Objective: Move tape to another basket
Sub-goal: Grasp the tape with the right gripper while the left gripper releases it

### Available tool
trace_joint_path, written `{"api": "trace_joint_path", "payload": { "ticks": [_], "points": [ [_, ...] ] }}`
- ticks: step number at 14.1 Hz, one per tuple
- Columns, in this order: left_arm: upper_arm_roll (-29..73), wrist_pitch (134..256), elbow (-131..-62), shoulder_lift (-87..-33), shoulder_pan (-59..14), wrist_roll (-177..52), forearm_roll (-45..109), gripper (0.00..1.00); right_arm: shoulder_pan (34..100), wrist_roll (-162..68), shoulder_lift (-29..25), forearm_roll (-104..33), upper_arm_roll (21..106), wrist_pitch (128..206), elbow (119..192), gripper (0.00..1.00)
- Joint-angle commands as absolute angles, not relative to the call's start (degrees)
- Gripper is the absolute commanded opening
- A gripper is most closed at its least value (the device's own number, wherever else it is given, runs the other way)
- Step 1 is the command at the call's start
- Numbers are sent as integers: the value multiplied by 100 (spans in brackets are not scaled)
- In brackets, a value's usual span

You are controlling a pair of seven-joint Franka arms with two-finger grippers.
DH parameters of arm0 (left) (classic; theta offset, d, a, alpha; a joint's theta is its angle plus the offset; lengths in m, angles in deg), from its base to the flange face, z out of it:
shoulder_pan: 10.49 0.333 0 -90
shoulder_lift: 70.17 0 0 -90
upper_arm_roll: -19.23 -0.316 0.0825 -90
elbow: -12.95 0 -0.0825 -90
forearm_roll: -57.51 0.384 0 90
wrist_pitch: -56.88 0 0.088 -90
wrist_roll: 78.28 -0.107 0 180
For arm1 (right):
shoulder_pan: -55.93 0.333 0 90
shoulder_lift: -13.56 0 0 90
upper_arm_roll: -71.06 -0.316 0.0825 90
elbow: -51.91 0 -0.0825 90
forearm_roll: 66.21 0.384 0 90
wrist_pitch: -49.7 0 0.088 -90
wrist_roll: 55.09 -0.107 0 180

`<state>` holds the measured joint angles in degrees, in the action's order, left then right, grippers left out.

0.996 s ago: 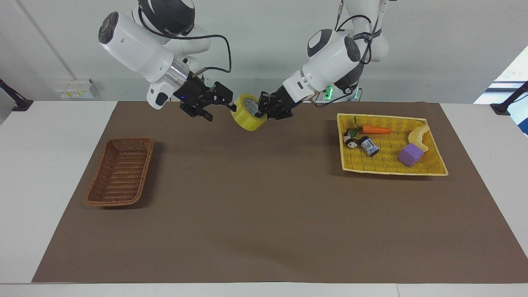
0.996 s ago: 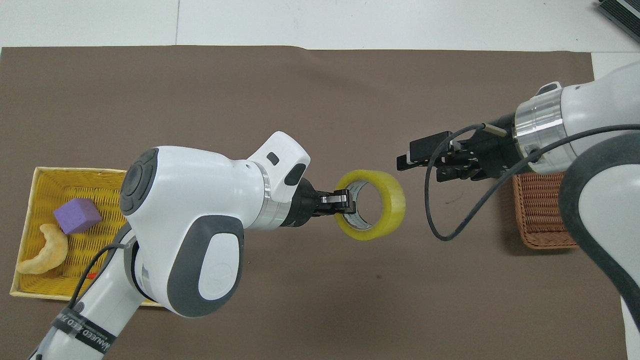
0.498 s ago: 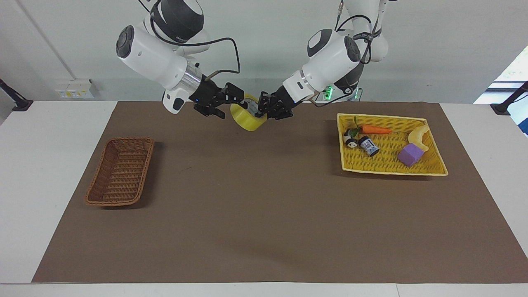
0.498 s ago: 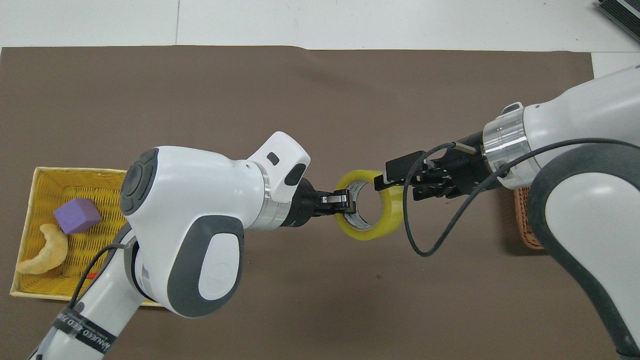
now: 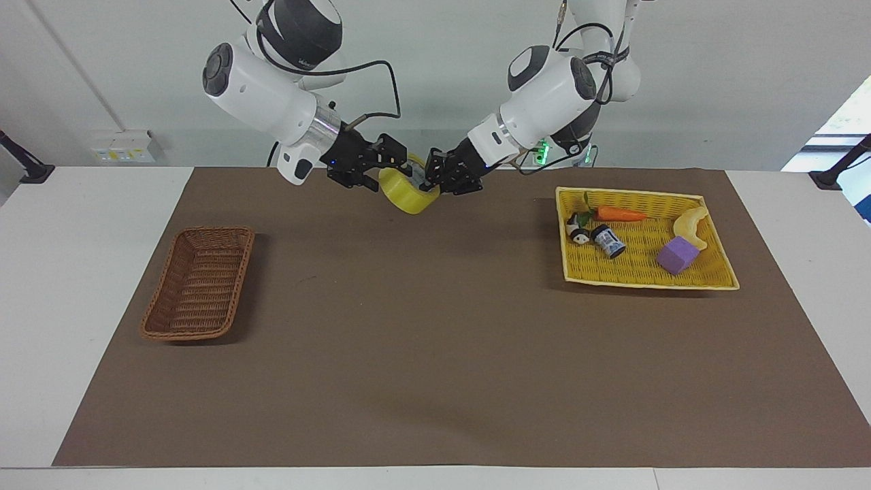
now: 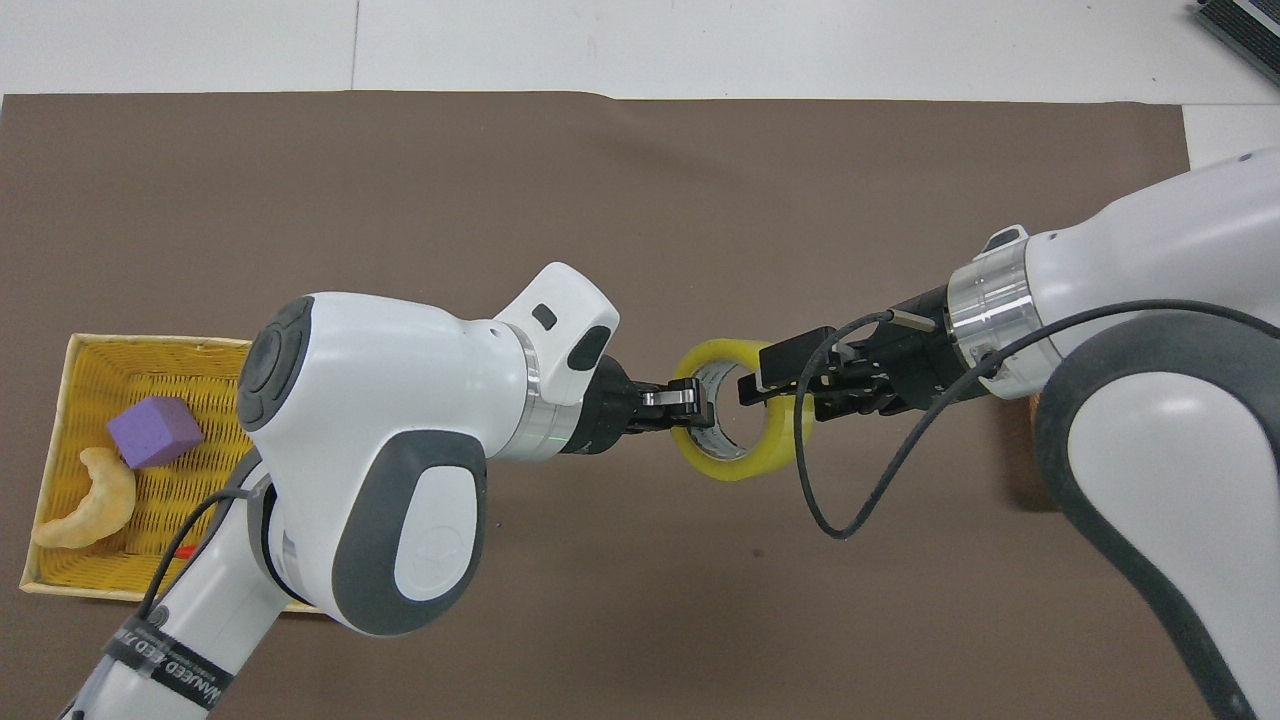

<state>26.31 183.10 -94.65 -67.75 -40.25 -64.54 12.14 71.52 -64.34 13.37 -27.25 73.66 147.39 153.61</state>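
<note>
The yellow tape roll [image 5: 408,197] hangs in the air over the mat near the robots' edge, between the two grippers; it also shows in the overhead view [image 6: 740,465]. My left gripper [image 5: 430,182] is shut on the tape's wall, one finger inside the core [image 6: 690,400]. My right gripper [image 5: 388,167] is open, and its fingers straddle the tape's wall on the side toward the right arm [image 6: 765,385]. The dark brown wicker basket [image 5: 197,282] sits empty toward the right arm's end of the table. In the overhead view my right arm hides it.
A shallow yellow woven tray [image 5: 646,279] toward the left arm's end holds a purple cube [image 5: 677,255], a carrot [image 5: 619,215], a pale curved piece [image 5: 693,224] and a small can [image 5: 607,241]. A brown mat [image 5: 435,354] covers the table.
My right gripper has moved in from the basket's side to the tape and now straddles its wall. My left gripper has held the tape nearly still.
</note>
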Motion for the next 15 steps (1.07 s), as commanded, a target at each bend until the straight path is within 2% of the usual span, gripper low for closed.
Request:
{"api": "trace_joint_path", "payload": {
  "ticks": [1, 2, 3, 4, 5, 8, 11, 15],
  "points": [
    [2556, 18353, -9515, -7026, -4116, -6467, 1023, 0, 7140, -6520, 1436, -2824, 7369, 14823, 15536, 0],
    [2565, 18353, -9524, -7052, -4117, -6440, 1023, 0, 7140, -6468, 1418, -2841, 7369, 14814, 15509, 0],
    [2556, 18379, -9481, -7027, -4125, -6379, 1031, 42, 7131, -6441, 1392, -2885, 7378, 14770, 15483, 0],
    [2565, 18475, -9437, -7026, -4143, -6187, 1058, 76, 7131, -6441, 1391, -2929, 7378, 14770, 15474, 0],
    [2573, 18520, -9454, -7061, -4143, -5828, 1084, 100, 7131, -6450, 1391, -2956, 7378, 14770, 15474, 0],
    [2504, 18319, -9489, -7385, -4047, -5561, 1093, 100, 7131, -6441, 1400, -3088, 7369, 14744, 15474, 0],
    [2468, 17792, -9428, -7413, -3618, -5561, 1355, 100, 7131, -6423, 1400, -3166, 7369, 14735, 15474, 0],
    [2468, 16871, -9217, -7396, -3081, -5543, 2664, 100, 7096, -6223, 1435, -3456, 7378, 14420, 15483, 0]
  ]
}}
